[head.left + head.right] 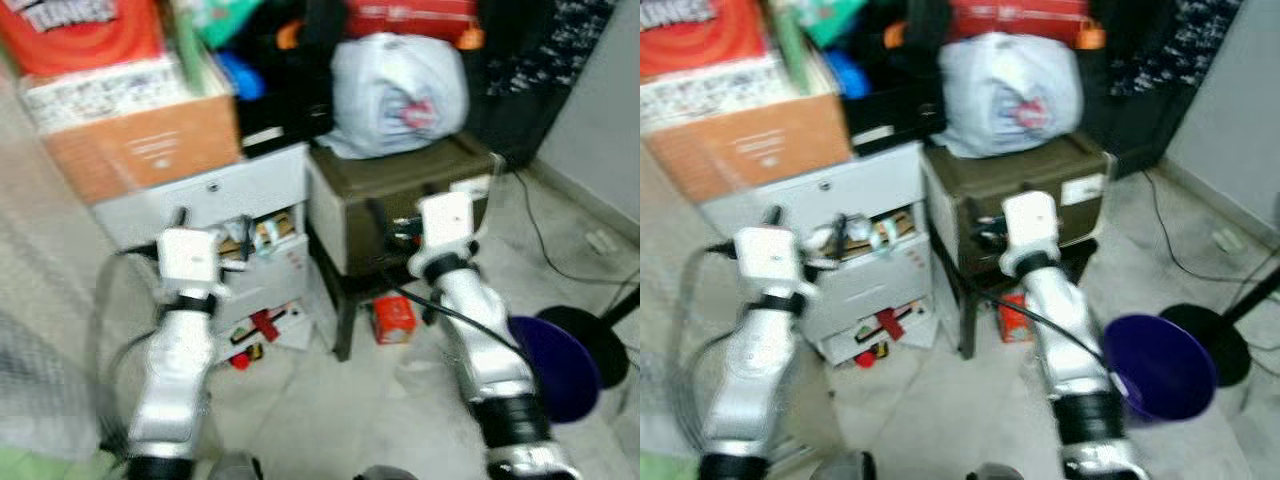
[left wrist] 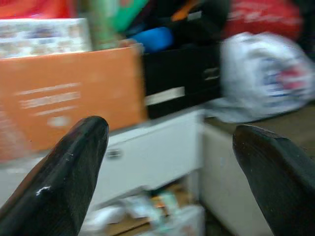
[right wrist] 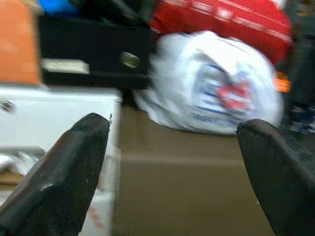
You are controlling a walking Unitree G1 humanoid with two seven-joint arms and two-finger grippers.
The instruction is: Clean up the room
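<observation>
Left wrist view: left gripper point(image 2: 167, 172) fingers spread wide, empty, facing orange box point(image 2: 74, 93) on white drawer unit point(image 2: 157, 147) | right wrist view: right gripper point(image 3: 174, 172) likewise agape, before white plastic bag point(image 3: 216, 83) atop brown cabinet point(image 3: 187, 187) | head views: red carton point(image 1: 394, 318) and purple bowl point(image 1: 1160, 365) on pale tiled floor point(image 1: 330, 410), blurred.
</observation>
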